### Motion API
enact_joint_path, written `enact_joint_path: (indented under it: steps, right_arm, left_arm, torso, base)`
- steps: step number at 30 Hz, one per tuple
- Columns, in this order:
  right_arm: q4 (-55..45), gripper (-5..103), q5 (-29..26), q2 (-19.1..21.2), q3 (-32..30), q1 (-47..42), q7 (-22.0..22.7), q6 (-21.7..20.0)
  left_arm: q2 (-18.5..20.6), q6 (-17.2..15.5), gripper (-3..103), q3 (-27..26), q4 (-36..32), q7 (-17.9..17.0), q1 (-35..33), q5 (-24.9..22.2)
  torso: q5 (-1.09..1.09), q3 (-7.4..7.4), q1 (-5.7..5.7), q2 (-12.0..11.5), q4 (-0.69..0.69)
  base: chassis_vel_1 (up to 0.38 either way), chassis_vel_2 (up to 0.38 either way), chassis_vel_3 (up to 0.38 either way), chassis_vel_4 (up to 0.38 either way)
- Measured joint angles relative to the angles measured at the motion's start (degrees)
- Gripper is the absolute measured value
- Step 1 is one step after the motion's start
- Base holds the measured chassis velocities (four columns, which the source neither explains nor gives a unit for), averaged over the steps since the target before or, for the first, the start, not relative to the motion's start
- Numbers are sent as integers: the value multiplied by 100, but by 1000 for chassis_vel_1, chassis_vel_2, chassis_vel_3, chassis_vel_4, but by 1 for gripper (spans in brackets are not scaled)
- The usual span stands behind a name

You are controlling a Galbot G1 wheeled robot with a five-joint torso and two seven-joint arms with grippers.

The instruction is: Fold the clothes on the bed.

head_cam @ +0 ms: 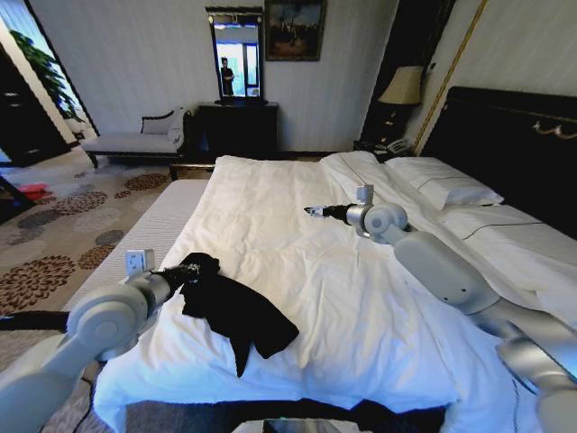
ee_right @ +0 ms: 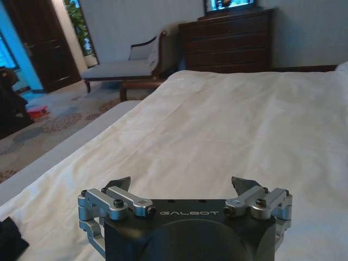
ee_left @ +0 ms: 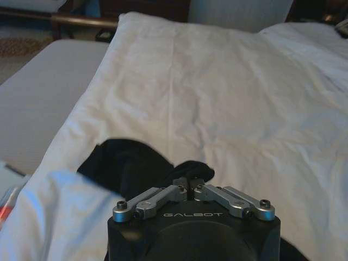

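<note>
The clothes [head_cam: 242,314] are a small black top lying crumpled near the front left of the bed [head_cam: 297,225] with its white duvet. My left gripper [head_cam: 187,271] is shut on the top's far left end, and a bunch of the black fabric [ee_left: 128,163] is pinched between the closed fingers [ee_left: 181,190] in the left wrist view. My right gripper [head_cam: 312,212] hovers over the middle of the duvet, well beyond the top. It is open, its fingertips [ee_right: 124,181] spread wide with nothing between them. A corner of the clothes [ee_right: 10,240] shows in the right wrist view.
White pillows [head_cam: 446,185] lie against the dark headboard [head_cam: 505,135] on the right. A lamp [head_cam: 403,86] stands in the far corner. A grey chaise [head_cam: 135,140] and a dark dresser [head_cam: 237,126] stand beyond the bed. Patterned carpet [head_cam: 63,234] spreads to the left.
</note>
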State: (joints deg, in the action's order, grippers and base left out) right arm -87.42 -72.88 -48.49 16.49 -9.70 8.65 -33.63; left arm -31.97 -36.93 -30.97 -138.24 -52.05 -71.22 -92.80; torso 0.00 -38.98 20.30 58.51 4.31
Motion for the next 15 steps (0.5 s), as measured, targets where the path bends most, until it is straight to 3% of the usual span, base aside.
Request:
enact_joint_path:
  steps: [8, 15]
  right_arm:
    - [832, 100, 623, -747, 931, 585, -477, 287]
    - [1247, 100, 1291, -1428, 1512, 758, -765, 510]
  left_arm:
    - [-442, 16, 1, -1057, -367, -87, -1519, 181]
    - [-689, 20, 1, -1256, -499, -108, -1979, 280]
  torso:
    - [0, 0, 0, 0, -1]
    - [-1, 0, 0, 0, 2]
  base:
    - [0, 0, 0, 0]
    - [0, 0, 0, 0]
